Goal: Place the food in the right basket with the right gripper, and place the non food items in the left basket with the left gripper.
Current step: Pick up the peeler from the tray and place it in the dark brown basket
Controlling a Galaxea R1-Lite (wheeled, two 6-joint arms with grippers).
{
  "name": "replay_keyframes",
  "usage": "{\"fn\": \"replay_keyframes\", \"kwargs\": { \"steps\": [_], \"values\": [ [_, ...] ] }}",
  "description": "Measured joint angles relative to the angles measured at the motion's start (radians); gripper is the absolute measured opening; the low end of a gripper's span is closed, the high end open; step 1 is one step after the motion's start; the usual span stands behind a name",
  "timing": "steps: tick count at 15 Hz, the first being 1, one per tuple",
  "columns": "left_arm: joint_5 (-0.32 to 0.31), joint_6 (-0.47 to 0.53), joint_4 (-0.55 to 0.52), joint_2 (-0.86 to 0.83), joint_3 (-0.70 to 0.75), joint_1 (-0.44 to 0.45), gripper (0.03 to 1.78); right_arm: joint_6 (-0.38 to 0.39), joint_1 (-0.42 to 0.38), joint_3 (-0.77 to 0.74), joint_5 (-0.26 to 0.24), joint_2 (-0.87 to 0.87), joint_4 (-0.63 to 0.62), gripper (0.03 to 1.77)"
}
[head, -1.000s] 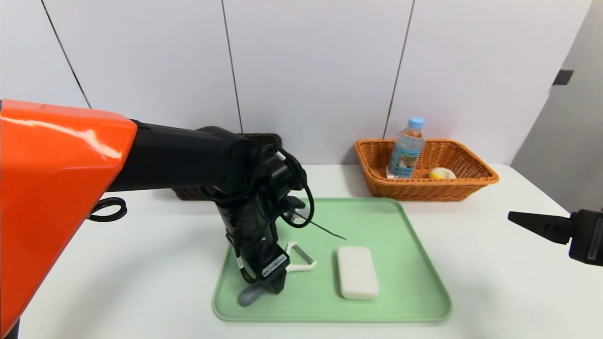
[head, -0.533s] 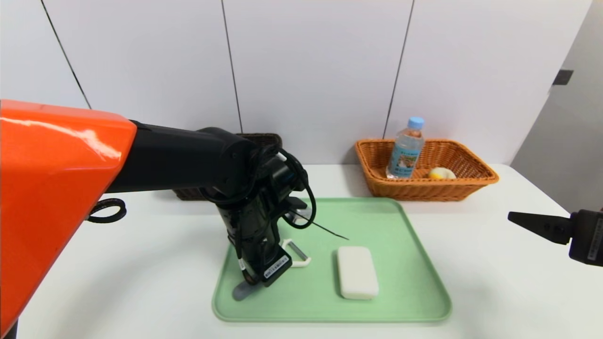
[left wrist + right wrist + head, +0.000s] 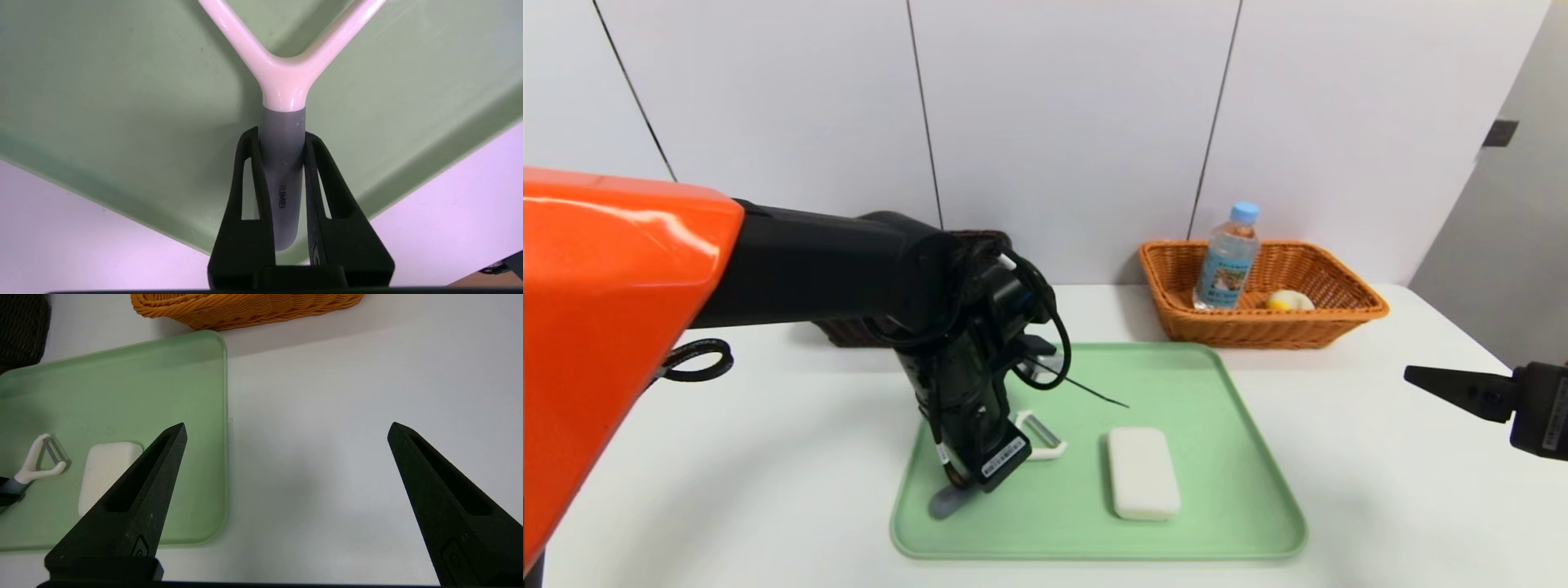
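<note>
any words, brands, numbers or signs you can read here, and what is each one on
"RIMEI", on the grey handle of the peeler
Blue label of the water bottle: printed, too small to read
White sticker on the left gripper: small print, too small to read
Sticker on the right gripper: too small to read

From my feed, the tray (image 3: 1176, 392) sits on the surface (image 3: 1380, 514), with the peeler (image 3: 1048, 453) on it, left of the bar (image 3: 1143, 474). Behind stand two baskets; the right basket (image 3: 1258, 331) holds the bottle (image 3: 1225, 265) and bun (image 3: 1290, 300).
</note>
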Motion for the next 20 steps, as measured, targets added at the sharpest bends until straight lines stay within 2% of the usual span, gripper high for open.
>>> {"fn": "replay_keyframes", "kwargs": {
  "steps": [4,7,9,11,13,16,20],
  "values": [
    [-0.054,-0.025,0.020,-0.056,-0.114,-0.018,0.26,0.000,0.000,0.003,-0.001,-0.006,0.000,1.70],
    [-0.058,-0.079,0.036,-0.095,-0.251,-0.025,0.26,0.000,-0.001,0.014,-0.001,-0.012,0.000,1.70],
    [-0.028,-0.168,-0.033,-0.129,-0.295,-0.024,0.26,0.000,0.000,0.014,-0.001,-0.013,0.000,1.70],
    [0.053,-0.221,-0.104,-0.156,-0.305,-0.010,0.26,0.000,0.000,0.014,-0.001,-0.013,0.000,1.70],
    [0.087,-0.250,-0.164,-0.184,-0.308,0.025,0.26,0.000,-0.001,0.010,-0.001,-0.011,0.000,1.70],
    [0.092,-0.253,-0.188,-0.204,-0.308,0.094,0.26,-0.001,-0.001,0.012,-0.003,-0.010,0.000,1.70],
    [0.088,-0.246,-0.279,-0.154,-0.309,0.239,0.26,-0.006,0.000,0.002,-0.013,-0.002,0.000,1.70]
  ]
}}
